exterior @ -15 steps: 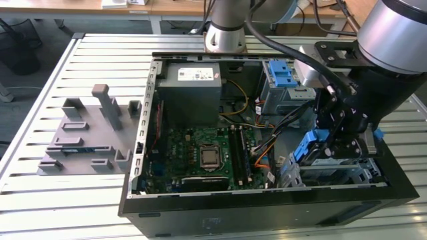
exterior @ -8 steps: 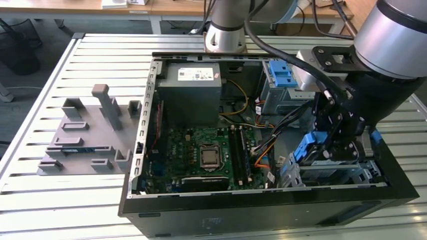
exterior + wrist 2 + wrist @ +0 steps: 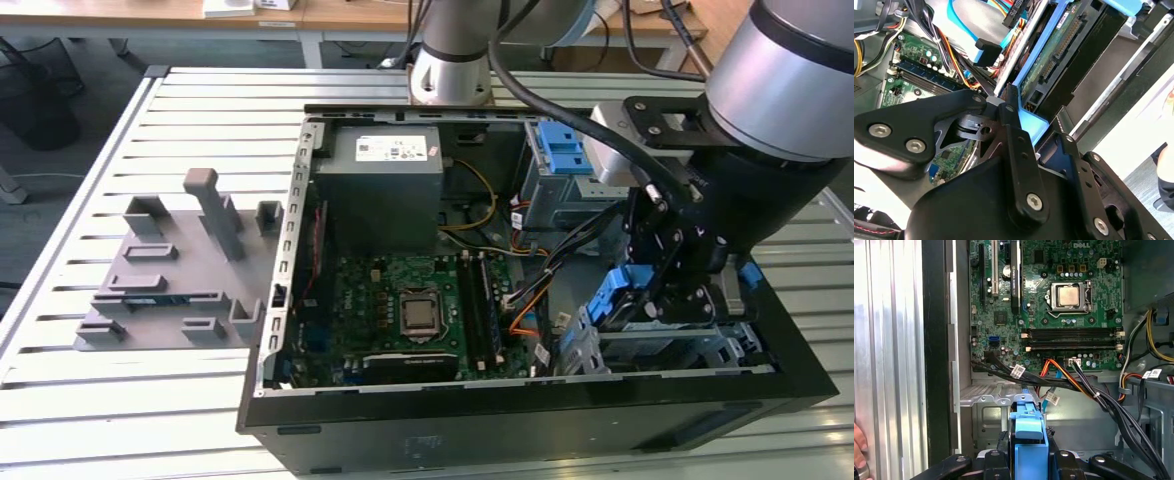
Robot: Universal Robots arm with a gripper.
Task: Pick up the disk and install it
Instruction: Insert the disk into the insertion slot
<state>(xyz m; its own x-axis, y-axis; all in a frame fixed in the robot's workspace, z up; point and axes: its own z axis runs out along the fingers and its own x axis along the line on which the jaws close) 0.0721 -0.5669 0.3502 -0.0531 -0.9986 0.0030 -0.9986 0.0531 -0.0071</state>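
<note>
The disk (image 3: 613,296), a drive in a blue plastic carrier, stands on edge in my gripper (image 3: 663,300) at the exterior view's right. It hangs just above the metal drive cage (image 3: 674,348) in the near corner of the open computer case (image 3: 534,425). In the first wrist view the blue carrier (image 3: 1028,440) sits squeezed between the black fingers (image 3: 998,452). The second wrist view has the disk's green circuit board (image 3: 1056,42) and blue carrier edge (image 3: 1030,122) against one finger (image 3: 1013,125). My gripper is shut on the disk.
Inside the case are the motherboard (image 3: 1054,295), bundled cables (image 3: 1089,390), a grey power-supply box (image 3: 387,165) and an upper cage with a blue latch (image 3: 562,146). A grey fixture (image 3: 174,270) lies on the slatted table at the exterior view's left. A person's hand (image 3: 859,442) rests beside the case.
</note>
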